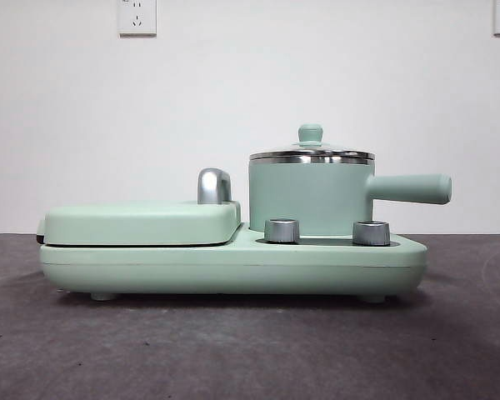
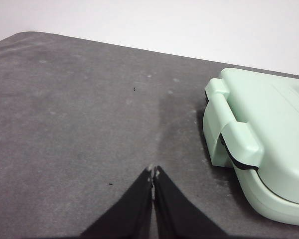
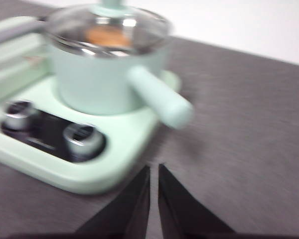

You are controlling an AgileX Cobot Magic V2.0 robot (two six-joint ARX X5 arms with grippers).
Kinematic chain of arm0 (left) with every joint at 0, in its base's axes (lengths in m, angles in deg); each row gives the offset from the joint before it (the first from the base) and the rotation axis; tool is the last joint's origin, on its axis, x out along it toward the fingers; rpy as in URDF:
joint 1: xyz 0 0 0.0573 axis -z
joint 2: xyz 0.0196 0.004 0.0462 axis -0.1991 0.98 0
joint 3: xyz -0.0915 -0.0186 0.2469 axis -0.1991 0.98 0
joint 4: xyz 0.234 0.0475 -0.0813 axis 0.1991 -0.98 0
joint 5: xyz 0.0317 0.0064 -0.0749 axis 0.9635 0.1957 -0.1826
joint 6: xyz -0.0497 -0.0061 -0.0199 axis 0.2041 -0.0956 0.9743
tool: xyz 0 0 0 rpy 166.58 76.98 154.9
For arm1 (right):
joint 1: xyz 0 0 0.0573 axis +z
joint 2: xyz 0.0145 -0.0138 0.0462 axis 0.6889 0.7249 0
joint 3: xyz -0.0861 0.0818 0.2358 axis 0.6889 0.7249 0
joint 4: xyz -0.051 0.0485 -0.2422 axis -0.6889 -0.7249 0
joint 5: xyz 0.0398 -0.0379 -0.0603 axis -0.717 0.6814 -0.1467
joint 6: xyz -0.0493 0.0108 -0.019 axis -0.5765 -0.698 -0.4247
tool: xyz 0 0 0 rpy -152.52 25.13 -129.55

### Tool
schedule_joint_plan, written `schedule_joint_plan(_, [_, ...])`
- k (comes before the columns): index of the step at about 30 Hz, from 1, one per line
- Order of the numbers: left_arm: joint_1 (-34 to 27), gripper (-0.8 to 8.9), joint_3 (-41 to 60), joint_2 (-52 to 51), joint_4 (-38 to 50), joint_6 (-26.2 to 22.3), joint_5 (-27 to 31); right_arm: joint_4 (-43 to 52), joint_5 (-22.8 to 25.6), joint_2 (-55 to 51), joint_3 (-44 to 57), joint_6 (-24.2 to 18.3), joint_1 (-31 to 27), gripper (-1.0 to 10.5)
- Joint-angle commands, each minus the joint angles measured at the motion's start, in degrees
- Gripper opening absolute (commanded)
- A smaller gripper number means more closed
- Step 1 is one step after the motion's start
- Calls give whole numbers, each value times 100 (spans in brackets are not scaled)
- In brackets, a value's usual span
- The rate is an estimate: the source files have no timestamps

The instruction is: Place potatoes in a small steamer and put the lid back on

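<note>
- Now the small steamer [image 1: 309, 198] stands on the green cooker base [image 1: 233, 265], the lid [image 1: 311, 152] seated on its rim.
- Through the glass, the potatoes [image 3: 107, 36] show orange inside.
- Left gripper [image 2: 153, 173]: clenched, empty, above the table [image 2: 79, 124] beside the griddle [image 2: 269, 134].
- Right gripper [image 3: 154, 168]: nearly closed, empty, near the pot's handle [image 3: 159, 97].

– What else do I have on screen from here?

– I see a dark grey felt-like worktop [image 1: 233, 350] carrying a mint-green plastic cooker base [image 1: 233, 267] on short feet. Its left half is a flat, closed mint-green hinged griddle cover [image 1: 142, 221] with a curved chrome handle [image 1: 212, 185] at the right end.

– And the controls?

– I count two round silver metal knobs [image 1: 282, 230] on the base's front, side by side on a dark panel. Behind stands a plain white wall [image 1: 233, 100] with a white power socket [image 1: 137, 17] at the top left and another at the top right corner.
</note>
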State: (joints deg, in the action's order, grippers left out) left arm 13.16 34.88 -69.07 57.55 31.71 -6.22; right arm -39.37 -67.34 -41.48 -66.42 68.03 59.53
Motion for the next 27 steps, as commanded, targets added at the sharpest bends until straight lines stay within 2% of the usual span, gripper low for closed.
schedule_joint_plan(1, [0, 6, 105, -2, 15, 28, 2, 81, 37, -944, 522, -131, -326, 25])
schedule_joint_plan(4, [0, 6, 105, -2, 15, 28, 2, 35, 61, -1740, 901, -138, -573, 25])
schedule_joint_plan(6, [0, 6, 105, -4, 13, 28, 2, -385, 155, -2135, 903, -149, -686, 25])
schedule_joint_plan(10, [0, 6, 105, -4, 11, 28, 2, -420, 254, -2157, 903, -111, -857, 25])
schedule_joint_plan(13, [0, 6, 105, 7, -7, 28, 2, -409, 236, -2157, 903, 142, -861, 25])
schedule_joint_plan(27, [0, 6, 105, 4, -9, 28, 0, -411, 260, -2157, 901, 140, -855, 25])
